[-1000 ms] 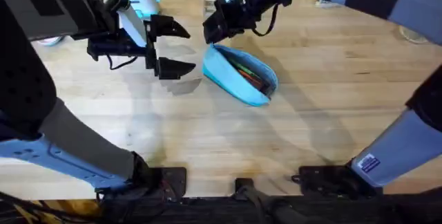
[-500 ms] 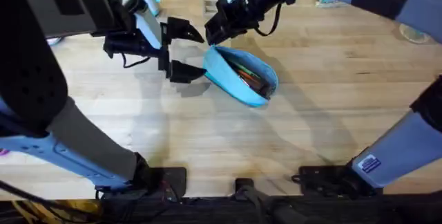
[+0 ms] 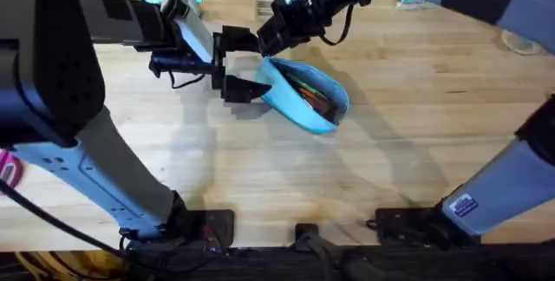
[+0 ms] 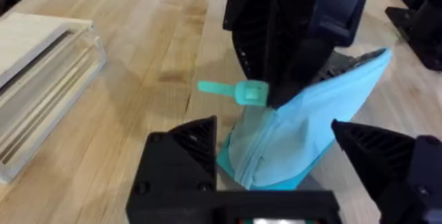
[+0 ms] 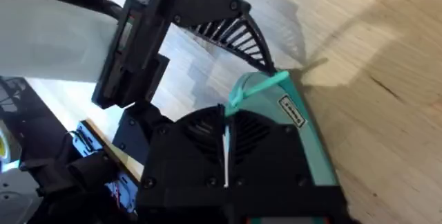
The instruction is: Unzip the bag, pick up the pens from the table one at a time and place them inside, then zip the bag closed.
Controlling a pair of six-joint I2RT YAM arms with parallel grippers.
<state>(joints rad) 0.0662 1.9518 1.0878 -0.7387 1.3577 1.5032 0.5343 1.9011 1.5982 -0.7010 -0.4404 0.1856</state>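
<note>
A light wooden box [image 4: 38,79] with slots is lying at the far side. A small wooden thing [image 3: 263,5] is sitting near the back edge. Something pink [image 3: 9,170] is peeking in at the left side.

Wooden plank table [image 3: 416,133], light blue bag [image 3: 303,99] on it, perhaps unzipped.
</note>
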